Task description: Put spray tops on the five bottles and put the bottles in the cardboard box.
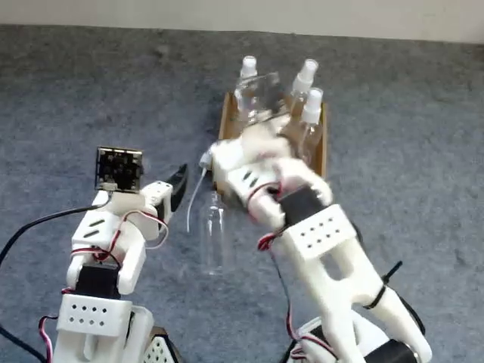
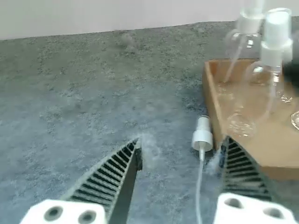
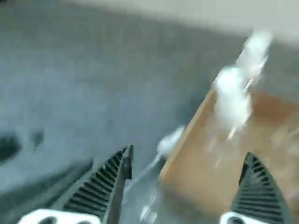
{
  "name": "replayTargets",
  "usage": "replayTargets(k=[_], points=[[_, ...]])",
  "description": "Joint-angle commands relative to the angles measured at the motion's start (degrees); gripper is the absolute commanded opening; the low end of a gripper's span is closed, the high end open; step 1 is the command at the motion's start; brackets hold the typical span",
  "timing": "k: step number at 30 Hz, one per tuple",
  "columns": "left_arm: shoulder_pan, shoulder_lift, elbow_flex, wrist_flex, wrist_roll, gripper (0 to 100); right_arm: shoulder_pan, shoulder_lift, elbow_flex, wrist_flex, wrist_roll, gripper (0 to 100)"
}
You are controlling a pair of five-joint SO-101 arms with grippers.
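A: The fingers first: how do they stand?

B: The left fingers (image 2: 114,179) are partly open with nothing gripped, well above the bench (image 2: 70,93) just outside the cardboard box (image 2: 211,100). The right fingers (image 3: 103,186) are wide apart and empty (that view is blurred, but the gap is plain). They straddle the box's wall, one over the cardboard and one over the bench.

A: And the loose spray top?

B: The spray top (image 2: 202,136) lies on the bench right beside the box's outer wall, its thin tube trailing away from the box. It sits between the left fingers, nearer one of them, not pinched.

A: The bottles?

B: Three capped bottles (image 1: 311,106) stand upright inside the box. The right arm covers part of the box, so I cannot count further. One uncapped bottle (image 1: 214,234) lies on its side on the bench, near the box, on the arms' side of it.
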Motion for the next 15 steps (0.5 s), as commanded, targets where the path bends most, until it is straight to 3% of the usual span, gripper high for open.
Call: replayTargets(k=[1,7,15], points=[[-8.66,0.13,-3.12,0.26,0.09,22,-6.73,-0.57,-3.56,12.00,-8.88,29.7],[-21.41,0.04,-0.48,0.26,-5.89,22,-12.18,7.87,-3.56,15.96,-13.71,29.7],[-24.04,-0.48,3.91,0.00,-8.53,22,-13.14,22.29,-3.56,12.18,-13.98,29.7]])
